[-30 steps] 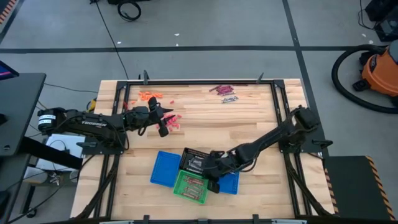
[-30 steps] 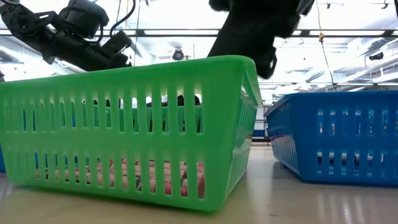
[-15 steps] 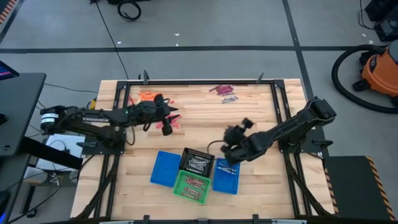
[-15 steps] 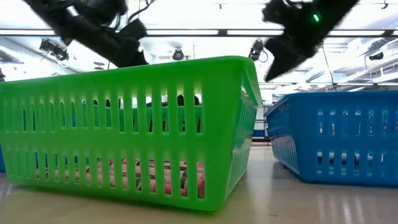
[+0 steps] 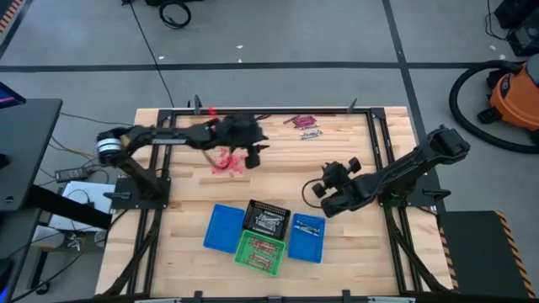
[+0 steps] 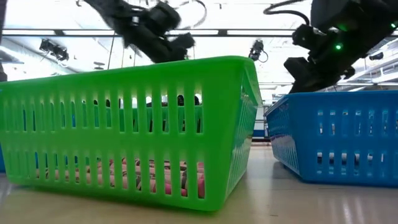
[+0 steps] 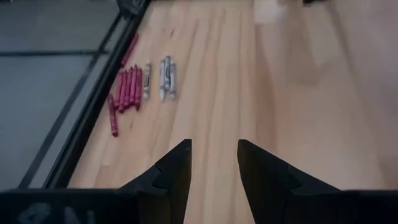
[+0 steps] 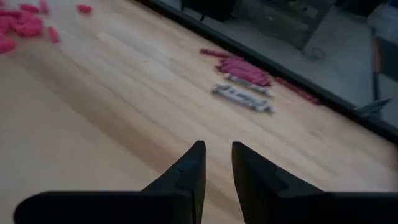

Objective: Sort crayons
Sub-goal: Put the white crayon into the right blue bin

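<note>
The table [image 5: 354, 160] is a slab of pale wooden planks with a dark metal frame along its edges. 4 slotted plastic mesh baskets huddle at its near edge: a flat blue basket [image 5: 223, 227], a black basket [image 5: 268, 219] holding silvery-grey crayons, a green basket [image 5: 259, 251] with reddish crayons lying on its floor, and another blue basket [image 5: 306, 237]. In the low view the green basket's ribbed wall [image 6: 124, 124] fills most of the picture, hiding the table behind it.

The loose crayons are thin, finger-shaped sticks. Dark maroon crayons [image 7: 127, 87] lie side by side against the far frame rail, with silvery-grey crayons [image 7: 165, 78] just beside them. A heap of reddish crayons [image 5: 226, 162] lies on the left half of the table.

The left gripper [image 5: 253, 151] hangs above the table just beside the reddish heap; in its wrist view its 2 dark, wedge-shaped fingers [image 7: 177, 168] stand apart over bare wood, grasping nothing. The right gripper [image 5: 327, 177] hovers over the middle of the table, beyond the baskets, its fingers [image 8: 193, 165] parted by a narrow gap and empty.

An orange shop vacuum [image 5: 514, 97] with a black hose stands on the grey floor to the right.
</note>
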Controlling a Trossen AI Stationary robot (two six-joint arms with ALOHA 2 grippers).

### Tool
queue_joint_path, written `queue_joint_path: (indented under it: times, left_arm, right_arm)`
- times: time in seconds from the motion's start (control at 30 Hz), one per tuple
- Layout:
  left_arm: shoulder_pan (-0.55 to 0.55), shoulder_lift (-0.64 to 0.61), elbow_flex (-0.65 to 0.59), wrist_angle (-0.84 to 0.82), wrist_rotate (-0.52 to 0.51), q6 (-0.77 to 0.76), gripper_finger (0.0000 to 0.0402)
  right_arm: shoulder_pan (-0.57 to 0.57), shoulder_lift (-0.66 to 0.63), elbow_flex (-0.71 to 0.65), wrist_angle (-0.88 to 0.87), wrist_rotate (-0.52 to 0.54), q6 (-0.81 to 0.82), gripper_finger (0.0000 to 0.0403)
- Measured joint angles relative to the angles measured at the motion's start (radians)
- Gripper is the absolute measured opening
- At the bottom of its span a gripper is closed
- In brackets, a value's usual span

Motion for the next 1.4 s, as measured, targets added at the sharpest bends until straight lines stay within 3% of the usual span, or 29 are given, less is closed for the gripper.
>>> queue_joint_path:
  times: [0.23, 0.47, 0.57, 0.7, 0.9, 1.03, 1.17, 1.4]
  left_arm:
    - [0.021, 0.237, 0.274, -0.172, 0.057, 0.044, 0.0141]
    - [0.020, 0.397, 0.460, -0.204, 0.068, 0.040, 0.0141]
    - [0.019, 0.464, 0.550, -0.263, 0.067, 0.039, 0.0141]
    - [0.019, 0.515, 0.635, -0.337, 0.068, 0.066, 0.0141]
    - [0.033, 0.468, 0.502, -0.139, 0.118, 0.074, 0.0141]
    - [0.043, 0.410, 0.378, 0.008, 0.116, 0.055, 0.0141]
    - [0.041, 0.331, 0.286, 0.068, 0.116, 0.050, 0.0141]
    - [0.056, 0.187, 0.094, 0.196, 0.090, 0.053, 0.0141]
  right_arm:
    - [-0.010, -0.118, -0.115, -0.104, 0.041, 0.092, 0.0065]
    - [-0.031, -0.247, -0.221, -0.069, -0.005, 0.082, 0.0046]
    - [-0.043, -0.280, -0.235, -0.026, -0.019, 0.025, 0.0041]
    - [-0.112, -0.325, -0.235, 0.076, -0.135, -0.235, 0.0035]
    - [-0.355, -0.363, -0.235, 0.238, -0.359, -0.735, 0.0033]
    - [-0.558, -0.366, -0.235, 0.463, -0.607, -1.029, 0.0033]
    - [-0.725, -0.330, -0.228, 0.606, -0.797, -1.197, 0.0035]
    - [-0.895, -0.146, -0.069, 0.545, -0.959, -1.370, 0.0077]
